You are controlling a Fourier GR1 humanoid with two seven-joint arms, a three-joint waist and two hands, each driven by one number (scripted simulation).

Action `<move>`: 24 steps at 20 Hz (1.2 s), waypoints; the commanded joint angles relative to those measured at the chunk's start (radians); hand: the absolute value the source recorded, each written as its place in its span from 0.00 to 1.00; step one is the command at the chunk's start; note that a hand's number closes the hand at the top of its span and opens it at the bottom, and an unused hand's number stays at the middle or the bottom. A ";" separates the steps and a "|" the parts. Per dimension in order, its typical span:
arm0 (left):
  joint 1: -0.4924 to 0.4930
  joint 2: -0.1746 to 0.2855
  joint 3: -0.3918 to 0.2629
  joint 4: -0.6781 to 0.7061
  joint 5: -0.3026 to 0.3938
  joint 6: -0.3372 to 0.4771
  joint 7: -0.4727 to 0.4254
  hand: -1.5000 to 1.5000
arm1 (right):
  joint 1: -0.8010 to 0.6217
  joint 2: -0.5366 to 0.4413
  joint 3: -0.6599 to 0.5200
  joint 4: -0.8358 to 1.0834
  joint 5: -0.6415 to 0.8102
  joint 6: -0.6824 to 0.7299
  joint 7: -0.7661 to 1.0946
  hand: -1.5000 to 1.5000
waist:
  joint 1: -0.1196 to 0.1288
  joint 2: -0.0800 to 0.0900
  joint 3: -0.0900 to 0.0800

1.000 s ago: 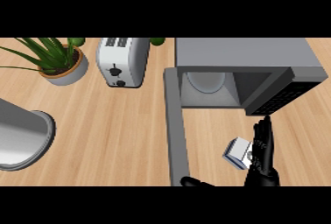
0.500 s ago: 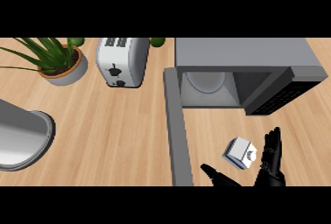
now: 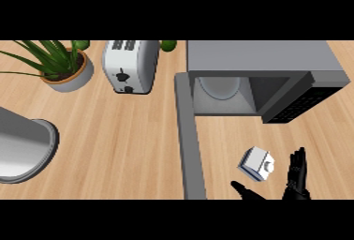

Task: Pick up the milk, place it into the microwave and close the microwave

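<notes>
The milk (image 3: 256, 163), a small white carton with a blue side, lies on the wooden counter in front of the microwave (image 3: 262, 61). The microwave is open, with a white plate inside, and its grey door (image 3: 188, 140) swings out toward me, left of the carton. My right hand (image 3: 297, 172) comes in at the lower edge, just right of the milk. Its fingers are straight and point away from me, and the thumb is spread out below the carton. The hand is apart from the carton. My left hand does not show.
A silver toaster (image 3: 130, 65) stands left of the microwave, and a potted plant (image 3: 66, 70) grows at the far left. A large grey round vessel (image 3: 21, 150) sits at the left edge. The microwave's dark control panel (image 3: 298, 102) juts out above my hand.
My right hand has drawn back toward the lower edge and slightly right, with the thumb spreading out. The milk has stayed where it was.
</notes>
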 commanded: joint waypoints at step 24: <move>-0.070 -0.025 0.109 0.004 0.043 -0.070 0.076 0.00 | -0.359 0.029 -0.333 0.796 -0.138 0.274 -0.478 1.00 | 0.004 0.001 0.000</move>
